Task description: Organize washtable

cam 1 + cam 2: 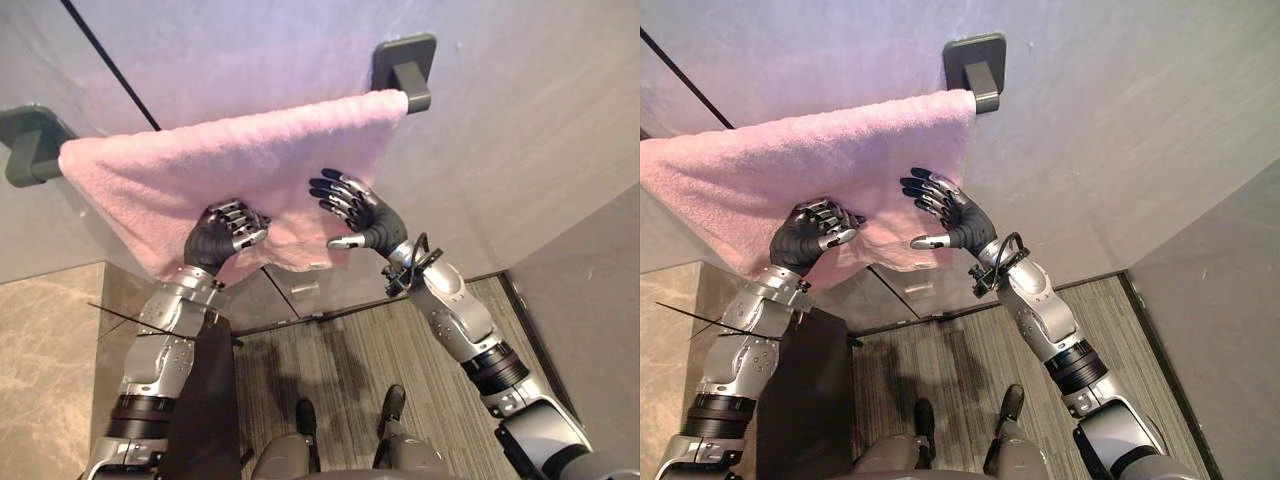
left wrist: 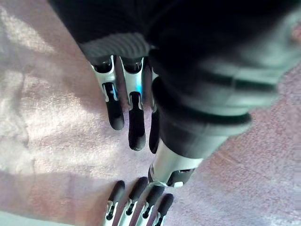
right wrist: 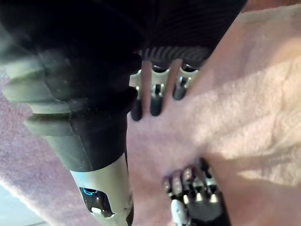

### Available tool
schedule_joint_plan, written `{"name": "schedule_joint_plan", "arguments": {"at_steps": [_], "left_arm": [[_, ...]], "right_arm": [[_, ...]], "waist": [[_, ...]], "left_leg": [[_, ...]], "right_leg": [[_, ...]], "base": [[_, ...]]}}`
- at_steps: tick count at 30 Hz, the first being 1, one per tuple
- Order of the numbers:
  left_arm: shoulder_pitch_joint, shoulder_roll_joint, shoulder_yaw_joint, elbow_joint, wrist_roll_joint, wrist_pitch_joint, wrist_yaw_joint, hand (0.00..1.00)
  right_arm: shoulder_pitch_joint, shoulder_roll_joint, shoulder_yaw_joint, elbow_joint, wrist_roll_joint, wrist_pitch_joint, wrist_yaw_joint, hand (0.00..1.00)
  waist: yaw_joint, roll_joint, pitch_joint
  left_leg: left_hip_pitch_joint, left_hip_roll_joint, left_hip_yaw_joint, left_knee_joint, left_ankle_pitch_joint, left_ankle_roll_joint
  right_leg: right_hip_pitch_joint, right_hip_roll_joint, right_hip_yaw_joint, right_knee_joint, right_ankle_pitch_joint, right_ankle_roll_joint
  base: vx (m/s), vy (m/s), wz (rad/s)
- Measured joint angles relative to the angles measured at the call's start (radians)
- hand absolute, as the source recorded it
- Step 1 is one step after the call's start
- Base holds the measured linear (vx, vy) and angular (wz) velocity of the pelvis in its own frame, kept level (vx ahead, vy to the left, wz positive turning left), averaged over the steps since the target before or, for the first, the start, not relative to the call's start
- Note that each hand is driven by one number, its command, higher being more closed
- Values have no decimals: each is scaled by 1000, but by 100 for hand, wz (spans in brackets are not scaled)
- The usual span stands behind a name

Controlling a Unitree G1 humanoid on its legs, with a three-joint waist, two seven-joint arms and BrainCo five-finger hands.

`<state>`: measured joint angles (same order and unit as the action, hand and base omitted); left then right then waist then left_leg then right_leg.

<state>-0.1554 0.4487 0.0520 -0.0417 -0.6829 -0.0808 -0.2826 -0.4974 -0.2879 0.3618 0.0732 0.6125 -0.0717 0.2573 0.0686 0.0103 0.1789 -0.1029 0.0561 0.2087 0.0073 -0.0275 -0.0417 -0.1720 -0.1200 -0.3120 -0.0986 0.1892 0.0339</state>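
The towel (image 1: pixel 200 170) is fuzzy terry cloth, the bracket (image 1: pixel 405 60) matt grey.

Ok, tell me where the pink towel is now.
The pink towel hangs between two dark wall brackets, upper left in both eye views; the left hand and right hand rest against its lower part.

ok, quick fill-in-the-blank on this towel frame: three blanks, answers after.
1. The towel hanging on the wall is ___ in colour.
2. It hangs between ___ dark wall brackets.
3. The left robot hand and the right robot hand both touch the ___.

Missing words: pink; two; towel
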Motion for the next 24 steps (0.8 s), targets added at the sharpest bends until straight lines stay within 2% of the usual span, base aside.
{"name": "schedule_joint_plan", "arguments": {"at_steps": [8, 11, 17, 20, 24], "left_arm": [[80, -12, 156, -5, 6, -7, 7, 0], [96, -38, 205, 1, 8, -16, 32, 0], [98, -58, 245, 8, 8, -18, 66, 0], [102, -85, 277, 20, 8, -20, 74, 0], [113, -85, 286, 23, 9, -26, 91, 0]], "right_arm": [[48, 8, -49, 0, -35, 0, -16, 0], [59, 8, -56, 0, -39, 0, -18, 0], [73, 30, -92, 0, -66, 0, -25, 0], [75, 44, -92, 0, -74, 1, -36, 0], [75, 55, -92, 0, -74, 1, -36, 0]], "waist": [[5, 0, 14], [8, 0, 14], [29, 0, 14], [29, 0, 14], [29, -1, 14]], "left_leg": [[10, 3, 12, -13, 3, -1], [12, 2, 13, -16, 3, -2], [17, 2, 11, -25, 7, -1], [28, 0, 10, -28, 8, 0], [30, -2, 9, -30, 8, 0]], "right_leg": [[0, 4, 10, 0, 0, 0], [0, 4, 11, 0, 0, 0], [1, 4, 9, 0, 0, 0], [10, 2, 8, 0, 0, 0], [12, 0, 8, 0, 0, 0]], "base": [[10, 6, -2], [0, 0, 0], [4, 2, 1], [10, 7, 1], [0, 0, 0]]}}
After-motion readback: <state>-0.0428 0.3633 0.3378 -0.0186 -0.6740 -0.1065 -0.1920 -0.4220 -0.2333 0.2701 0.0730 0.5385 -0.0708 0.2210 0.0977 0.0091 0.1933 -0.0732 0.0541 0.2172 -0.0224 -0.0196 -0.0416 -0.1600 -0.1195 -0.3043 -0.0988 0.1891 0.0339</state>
